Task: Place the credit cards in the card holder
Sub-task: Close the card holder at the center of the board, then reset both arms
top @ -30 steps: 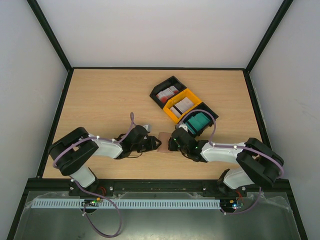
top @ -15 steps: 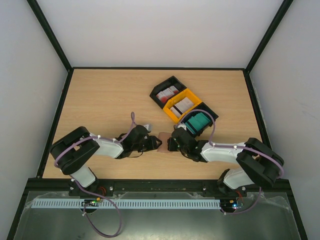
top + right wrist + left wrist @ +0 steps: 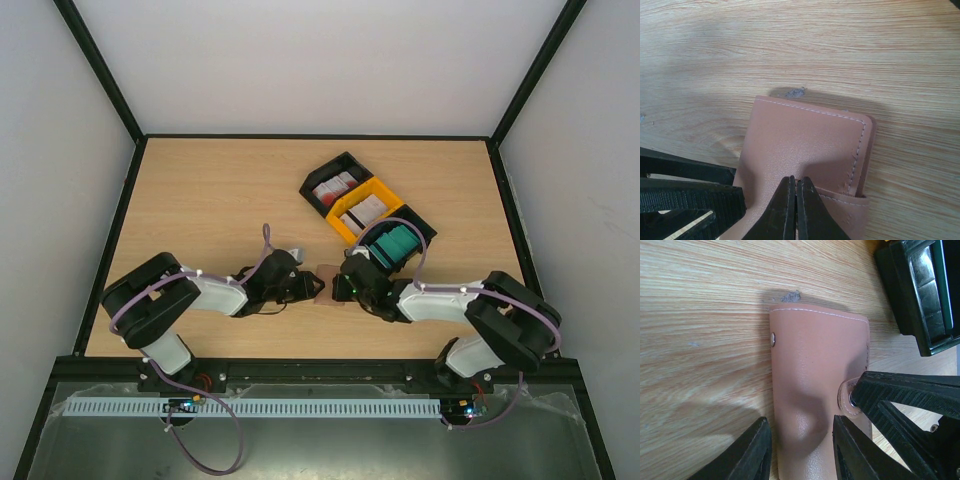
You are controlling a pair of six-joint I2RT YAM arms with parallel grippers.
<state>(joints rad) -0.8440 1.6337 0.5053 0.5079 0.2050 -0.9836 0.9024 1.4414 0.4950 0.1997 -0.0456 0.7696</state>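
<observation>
Pincers: left pincer (image 3: 800,422) is part open at the near end of the card holder (image 3: 815,355), not squeezing it. My guess is it's just pinning the thing so it can't slide.
Other side: right pincer (image 3: 792,182) is squeezed fully together, tips right at the flap edge by the snap. It looks like it's nipping the flap to peel it open, but I can't swear there's leather between the tips.
Holder spot: flat on the table (image 3: 200,200), folded closed, between the two arms near the front edge.
Cards: the credit cards (image 3: 362,210) are all sitting in the trays (image 3: 341,229) just beyond the right arm, none picked up.
Progress: early days I reckon, since the holder needs opening before any card goes in.
Watch out: that thin flap could slip out of the pinch.
</observation>
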